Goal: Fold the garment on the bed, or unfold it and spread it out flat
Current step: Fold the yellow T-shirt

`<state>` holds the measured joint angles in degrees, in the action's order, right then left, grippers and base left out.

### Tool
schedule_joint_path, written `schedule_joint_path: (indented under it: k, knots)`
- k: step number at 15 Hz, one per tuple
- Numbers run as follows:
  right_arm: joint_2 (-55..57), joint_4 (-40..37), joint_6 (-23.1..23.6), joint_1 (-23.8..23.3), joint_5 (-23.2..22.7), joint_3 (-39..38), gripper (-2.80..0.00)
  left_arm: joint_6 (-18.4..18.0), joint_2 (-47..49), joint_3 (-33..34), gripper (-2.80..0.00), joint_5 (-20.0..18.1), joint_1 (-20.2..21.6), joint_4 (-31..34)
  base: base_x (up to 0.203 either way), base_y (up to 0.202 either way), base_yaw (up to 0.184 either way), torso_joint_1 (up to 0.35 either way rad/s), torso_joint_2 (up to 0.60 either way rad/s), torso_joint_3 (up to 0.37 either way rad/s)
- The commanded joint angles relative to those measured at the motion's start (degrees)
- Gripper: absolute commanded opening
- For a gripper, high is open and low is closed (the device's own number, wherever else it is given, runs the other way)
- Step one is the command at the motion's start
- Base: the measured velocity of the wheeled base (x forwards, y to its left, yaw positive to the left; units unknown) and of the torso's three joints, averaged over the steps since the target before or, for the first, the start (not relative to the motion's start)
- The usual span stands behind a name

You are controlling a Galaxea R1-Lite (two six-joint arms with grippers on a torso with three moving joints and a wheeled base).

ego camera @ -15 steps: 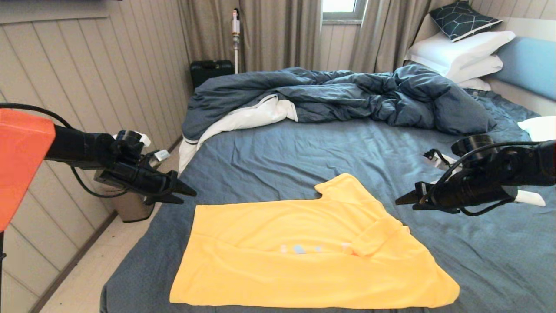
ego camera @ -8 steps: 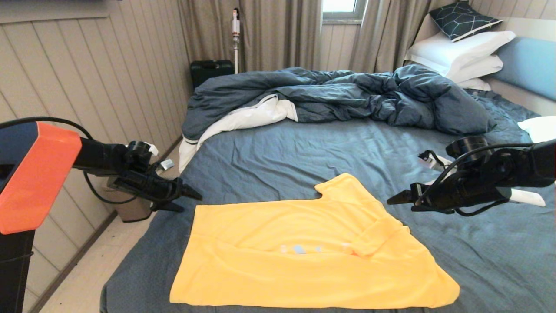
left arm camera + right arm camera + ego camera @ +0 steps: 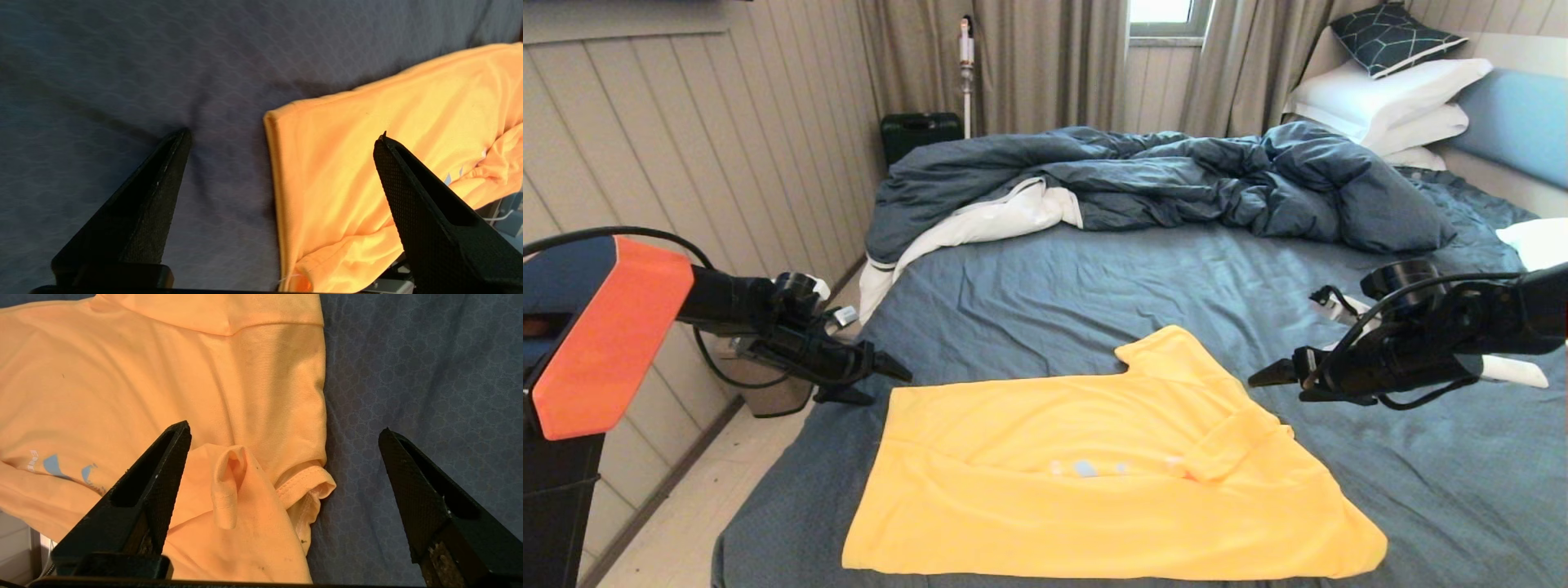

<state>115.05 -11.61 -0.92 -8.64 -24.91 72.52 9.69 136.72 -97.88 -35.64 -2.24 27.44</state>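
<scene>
Item: your left hand (image 3: 882, 380) and right hand (image 3: 1274, 380), both newly spread wide and empty, flank the garment (image 3: 1094, 474) on the bed (image 3: 1094, 286), ready to grasp.

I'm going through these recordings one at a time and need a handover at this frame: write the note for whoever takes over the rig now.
Left gripper: open, empty, above the garment's far left corner, at the bed's left edge.
Right gripper: open, empty, above the sheet just right of the garment's collar end.
Garment: yellow T-shirt on the near part of the bed, folded lengthwise, one sleeve sticking out on the far side, the collar area bunched. Nothing is held.
Duvet is rumpled at the far side, apart from the shirt.
Done: first lengthwise fold, apparently.
Left: tuck the sleeve, smooth the collar, finish folding.
</scene>
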Motion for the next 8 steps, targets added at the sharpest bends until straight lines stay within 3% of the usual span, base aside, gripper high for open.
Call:
schedule_joint_path:
  k: [1, 8]
  knots:
    - [0.02, -0.08, 0.03, -0.06, -0.44, -0.2, 0.0, 0.16, -0.12, 0.56, 0.0, -0.32, -1.0, 0.42, 0.0, 0.0, 0.0, 0.0, 0.0, 0.0]
    - [-0.18, -0.08, -0.05, -0.06, -1.33, -0.8, 0.0, 0.68, -1.01, 1.57, 0.0, -0.48, -3.53, 0.77, 0.0, 0.0, 0.0, 0.0, 0.0, 0.0]
